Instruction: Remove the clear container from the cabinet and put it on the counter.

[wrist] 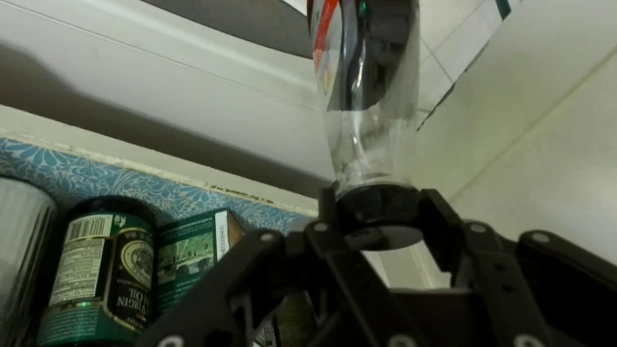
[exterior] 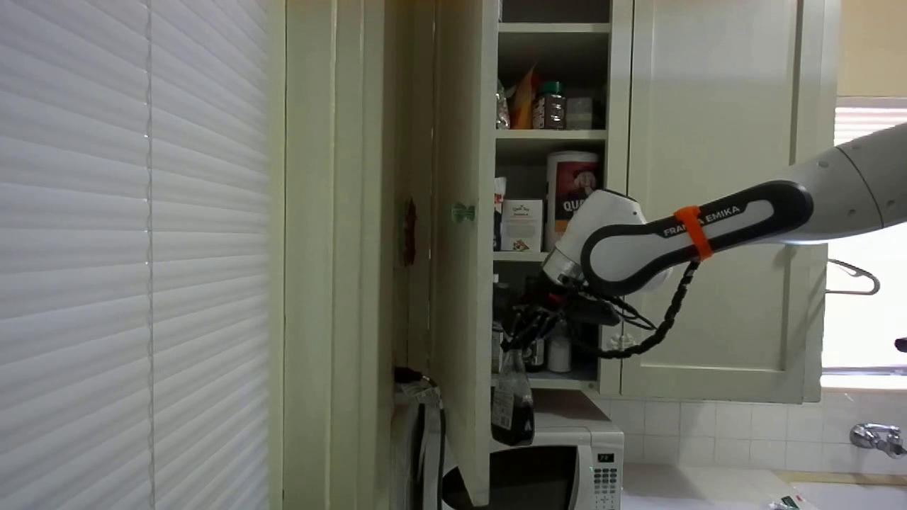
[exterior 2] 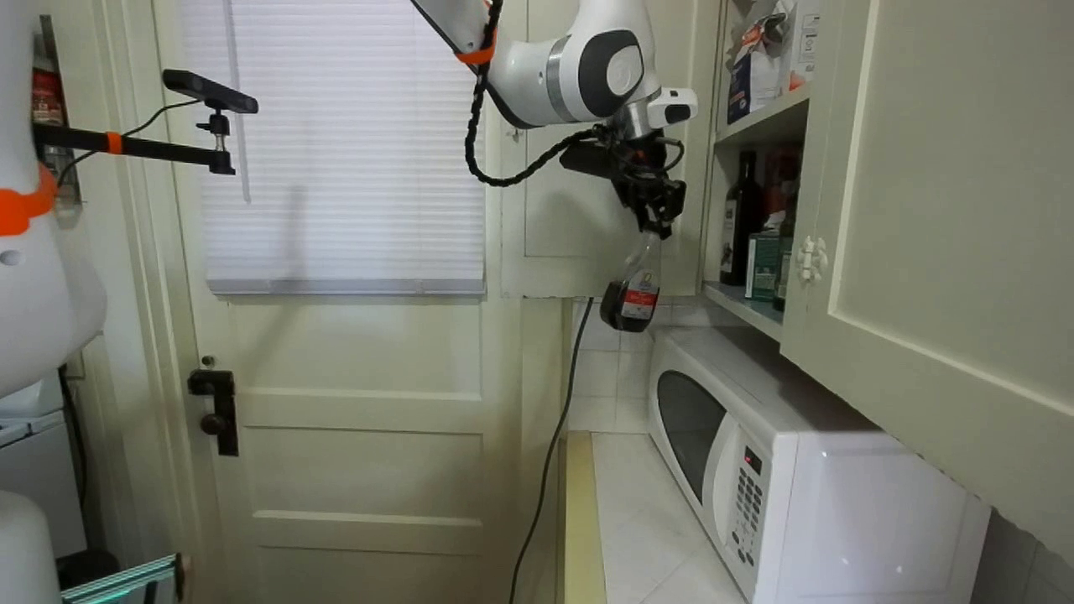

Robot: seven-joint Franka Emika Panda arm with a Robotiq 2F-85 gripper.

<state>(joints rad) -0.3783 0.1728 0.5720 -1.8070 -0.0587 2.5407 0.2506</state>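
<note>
Your bench (exterior 2: 629,495): pale tile w/ yel. edging (exterior 2: 581,520). You've a wht. microwave (exterior 2: 814,470) on it, plus sm. item (exterior: 788,502), can't ID.

The cabinet (exterior: 616,152) has one open door (exterior: 460,283); one closed door (exterior: 712,191) is beside it. Things inside include one large canister (exterior: 565,180), one green-lidded jar (exterior: 549,110), one oil bottle (wrist: 103,270), one green box (wrist: 189,258). Below the cabinet: one microwave (exterior 2: 801,461), one counter (exterior 2: 633,503). Outside it: one gripper (wrist: 379,207), one clear container (exterior: 513,407).

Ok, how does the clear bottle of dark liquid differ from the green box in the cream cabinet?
The clear bottle is transparent and rounded, the green box opaque and angular. The bottle hangs tilted from the black gripper; the box sits inside the cabinet. Both carry printing.
</note>
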